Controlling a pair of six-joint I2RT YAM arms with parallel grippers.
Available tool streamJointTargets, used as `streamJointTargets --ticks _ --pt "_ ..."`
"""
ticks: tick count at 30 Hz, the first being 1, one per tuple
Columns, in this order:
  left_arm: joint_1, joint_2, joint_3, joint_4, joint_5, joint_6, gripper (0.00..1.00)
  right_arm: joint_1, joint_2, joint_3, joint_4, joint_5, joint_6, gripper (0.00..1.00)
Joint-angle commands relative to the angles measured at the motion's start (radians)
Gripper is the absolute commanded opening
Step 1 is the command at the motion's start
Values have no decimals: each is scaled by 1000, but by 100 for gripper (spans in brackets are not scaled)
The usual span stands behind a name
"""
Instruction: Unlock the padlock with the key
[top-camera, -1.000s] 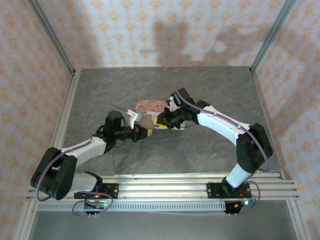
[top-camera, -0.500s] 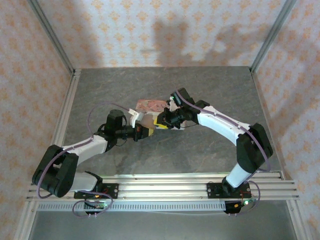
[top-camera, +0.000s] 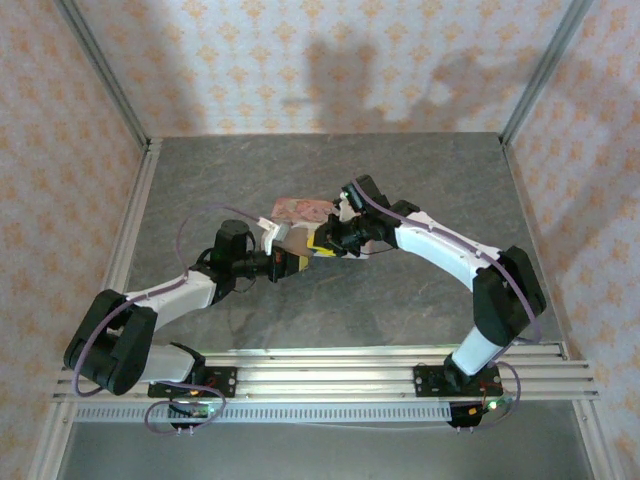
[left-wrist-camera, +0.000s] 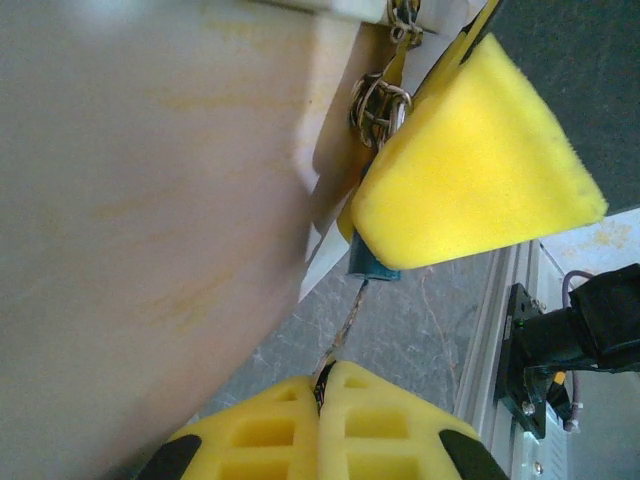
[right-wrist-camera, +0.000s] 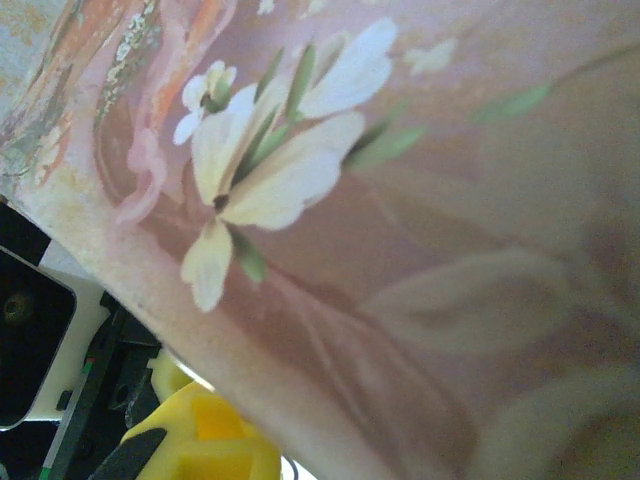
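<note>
Near the middle of the table (top-camera: 420, 180), well apart from its edges, the two grippers are brought tip to tip just in front of the tin (top-camera: 302, 209). The left gripper (left-wrist-camera: 320, 378) is closed tight on the key (left-wrist-camera: 345, 320), whose thin shaft runs from between the yellow pads up to the padlock (left-wrist-camera: 372, 264). The padlock, blue, is seen just beside the tin's pale wall, largely covered by a yellow pad of the right gripper (top-camera: 322, 243), by which it is pinched with the jaws nearly shut. A metal ring (left-wrist-camera: 378, 100) is seen above the padlock, against the tin.
</note>
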Motion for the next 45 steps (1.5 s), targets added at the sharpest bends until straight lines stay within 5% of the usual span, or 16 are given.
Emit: streamJointTargets --ticks 1,45 --pt "3 -41 -12 65 -28 -22 0 -3 -48 14 50 -21 -10 0" --pt "8 -54 -23 60 -30 -50 0 -3 -38 1 91 -27 16 0"
